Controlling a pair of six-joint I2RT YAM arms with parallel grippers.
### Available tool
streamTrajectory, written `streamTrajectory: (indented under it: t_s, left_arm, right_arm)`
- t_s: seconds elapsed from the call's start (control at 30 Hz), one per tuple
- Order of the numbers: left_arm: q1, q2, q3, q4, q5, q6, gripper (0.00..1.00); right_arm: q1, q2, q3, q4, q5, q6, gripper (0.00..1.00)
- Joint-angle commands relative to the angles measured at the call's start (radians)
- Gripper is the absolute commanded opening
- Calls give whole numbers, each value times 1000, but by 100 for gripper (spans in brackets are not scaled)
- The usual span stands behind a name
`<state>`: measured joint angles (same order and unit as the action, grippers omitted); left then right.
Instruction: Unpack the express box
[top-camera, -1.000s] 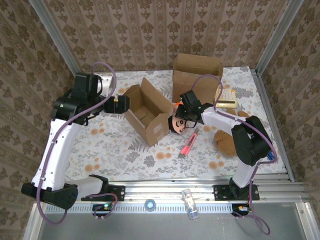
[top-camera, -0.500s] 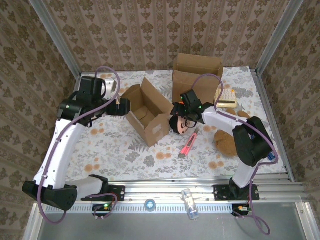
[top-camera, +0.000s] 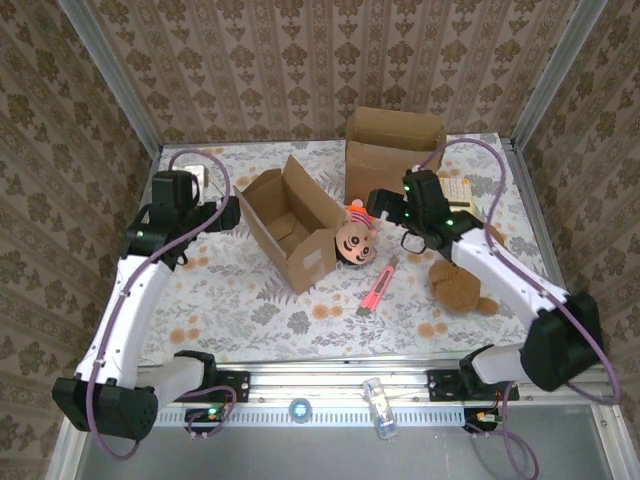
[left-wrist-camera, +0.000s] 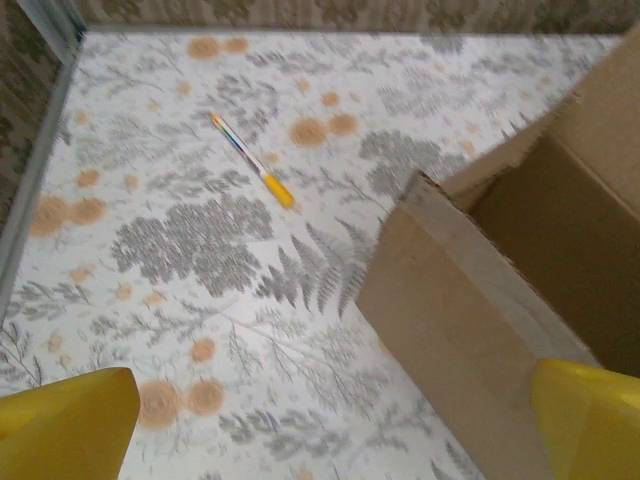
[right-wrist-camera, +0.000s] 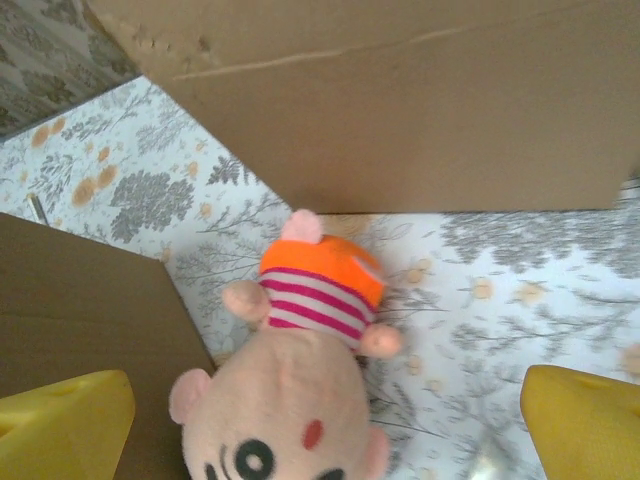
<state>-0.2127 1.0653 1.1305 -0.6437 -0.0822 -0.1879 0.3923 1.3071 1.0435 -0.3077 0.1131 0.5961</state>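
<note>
Your right gripper (top-camera: 383, 204), jaws released, hangs just right of the plush doll (top-camera: 351, 238) — head toward you, beside the express box (top-camera: 300, 228).

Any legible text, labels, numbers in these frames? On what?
No text is readable in any view.
Pale patch on the open box: too small to read.
Gridded yellowish item near the right edge: markings too small.
Pen: no legible print.
</note>
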Motion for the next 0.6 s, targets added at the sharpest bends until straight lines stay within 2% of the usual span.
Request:
streamTrajectory:
  t_s: [0.0,0.1,0.3,0.47,0.57]
  left_arm:
    - [11,-65,-116,235,-85,32,100]
    - [12,-122,-257,415,-132,62,100]
    - [42,-208,-573,799,-193,112,100]
    - [133,-159,-726,934,-188,53,100]
    - [143,-70,-817,1149,-192,102,100]
  right_arm:
    - [-37,-122,-63,-50,83,-96,100]
    - [-77,-214,-139,-28,133,-159,100]
    - [-115,-423,-367,134,260,-268,100]
    - [-126,-630,-600,316,346,-356,100]
    - [-143,-726,-711,399,382,-387,100]
